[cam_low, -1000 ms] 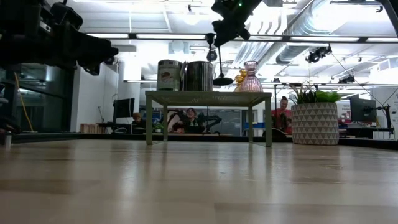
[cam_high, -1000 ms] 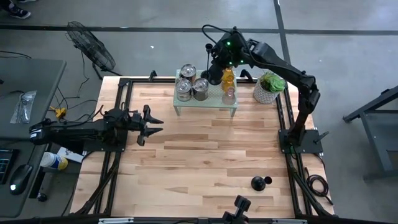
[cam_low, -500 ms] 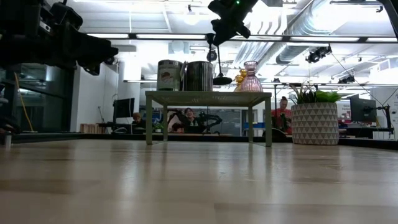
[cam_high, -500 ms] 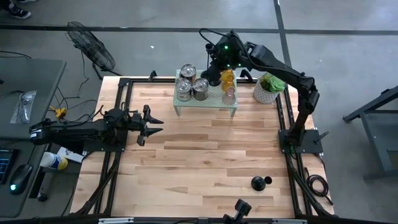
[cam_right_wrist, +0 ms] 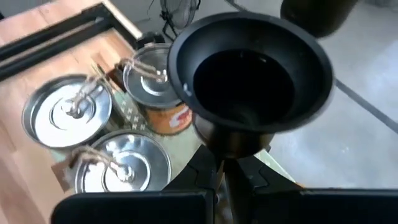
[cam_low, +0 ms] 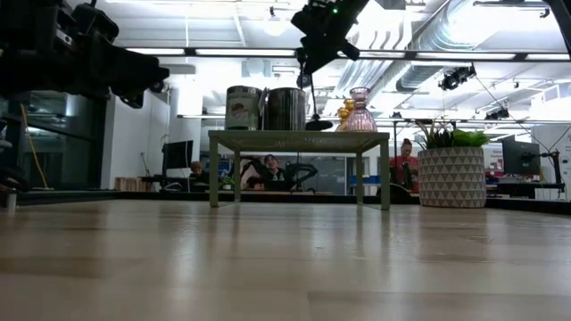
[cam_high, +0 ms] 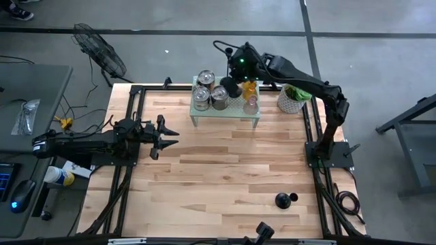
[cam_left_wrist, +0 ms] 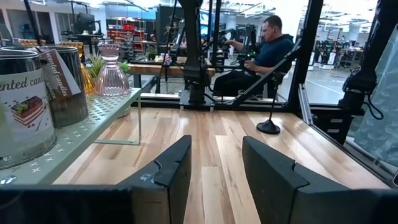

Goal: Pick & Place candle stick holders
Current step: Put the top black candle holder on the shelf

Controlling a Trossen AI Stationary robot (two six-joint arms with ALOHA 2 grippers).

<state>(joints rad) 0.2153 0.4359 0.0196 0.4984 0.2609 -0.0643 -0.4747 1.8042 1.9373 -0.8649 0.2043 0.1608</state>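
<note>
My right gripper [cam_high: 231,75] hangs above the pale green rack [cam_high: 225,110], shut on a black slim-stemmed candle stick holder [cam_right_wrist: 249,74]. The holder's wide round end [cam_low: 318,125] hovers just over the rack top. On the rack stand three silver lidded tins [cam_high: 219,97], an amber glass holder [cam_high: 250,85] and a pink glass one [cam_high: 251,103]. A second black holder [cam_high: 283,199] stands near the table's near right corner. At the table's left side, my left gripper [cam_high: 163,136] is open, level, with nothing between its fingers. My right gripper pinches the black holder's thin stem [cam_right_wrist: 227,167] between its two fingers, which slant down from above. The wide round end shows beyond the fingertips. The holder hangs below the gripper, about upright, clear of the rack top.
A green plant in a white pot [cam_high: 294,95] stands right of the rack at the far right. Bare wood stretches between the rack and the near edge. People sit at desks beyond the table's far side [cam_low: 272,169].
My right gripper has moved slightly down, rolling a little. The black holder has gone with it, and its wide end now hangs lower, closer to the rack top beside the tins.
</note>
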